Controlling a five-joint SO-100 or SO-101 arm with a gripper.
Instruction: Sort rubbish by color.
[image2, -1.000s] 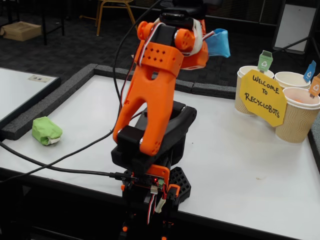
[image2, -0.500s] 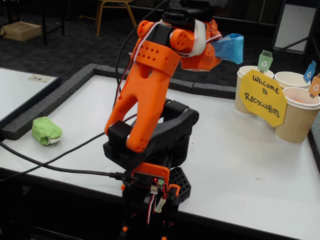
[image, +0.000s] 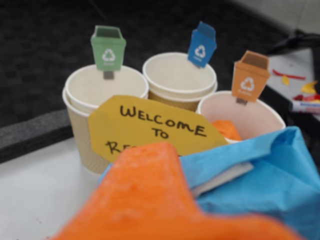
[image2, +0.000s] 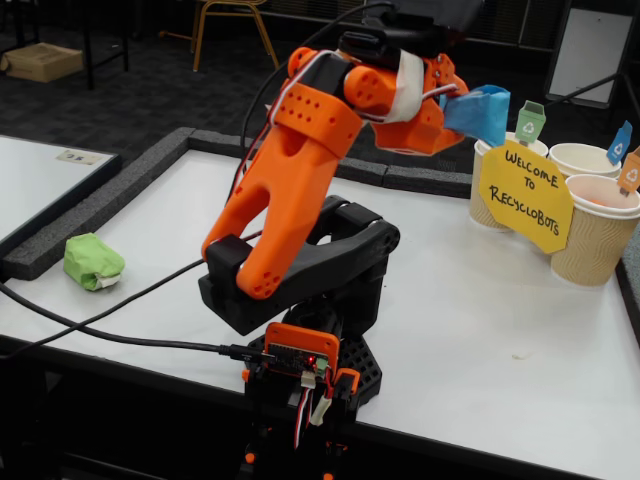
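From where I stand, the end effector (image2: 478, 112) hangs high with the blue wad (image2: 481, 113) clamped in it, just short of the three cups (image2: 583, 215). The yellow sign (image2: 526, 194) leans across their fronts, and the little flags (image: 108, 48) stick up from the rims, so only the open mouths from above are free. The white desk (image2: 480, 340) between arm and cups lies bare. The green wad (image2: 93, 262) sits well apart by the foam border (image2: 90, 205).

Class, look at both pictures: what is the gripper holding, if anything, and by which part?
The gripper holds the blue paper wad, pinched at its near end; most of it juts out toward the cups.
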